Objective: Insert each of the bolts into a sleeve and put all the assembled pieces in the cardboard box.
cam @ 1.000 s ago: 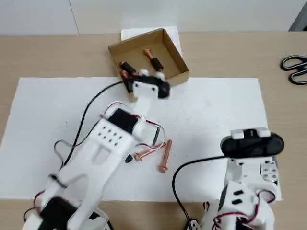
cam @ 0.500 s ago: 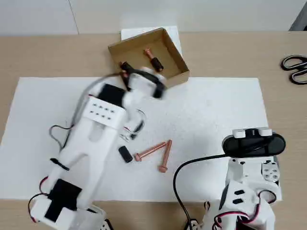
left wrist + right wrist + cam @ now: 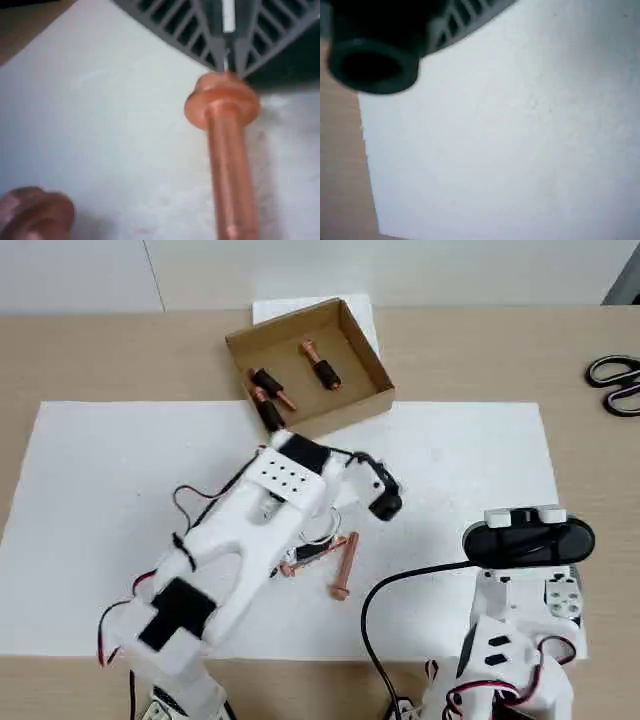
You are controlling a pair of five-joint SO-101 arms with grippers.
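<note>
Two loose copper-coloured bolts lie on the white sheet (image 3: 120, 490), just below the centre of the high view. The upright bolt (image 3: 346, 560) has its long axis almost up-down in the frame, with its flanged head at the lower end. The slanted bolt (image 3: 312, 557) runs from a head at lower left up toward the right. Its tip is near the upright bolt's upper end and its head end is partly under the left arm (image 3: 250, 540). Both have smooth round shanks and round flanged heads.

In the left wrist view the left tool (image 3: 227, 62), grey and ribbed, looks pressed together and pinches nothing. Its tips are just at one bolt's head, and that shank runs straight away from them. Which of the two bolts this is I cannot tell.

At upper centre the cardboard box (image 3: 285, 324) holds bolts seated in black sleeves. One assembled piece (image 3: 321, 366) lies mid-box, and another (image 3: 270, 385) is near the box's left corner.

The right arm (image 3: 525, 540) stands at lower right. Whether the right tool (image 3: 455, 25) is spread or closed cannot be told.

Scissors (image 3: 615, 380) lie on the wooden surface (image 3: 480, 350) at the right edge.
</note>
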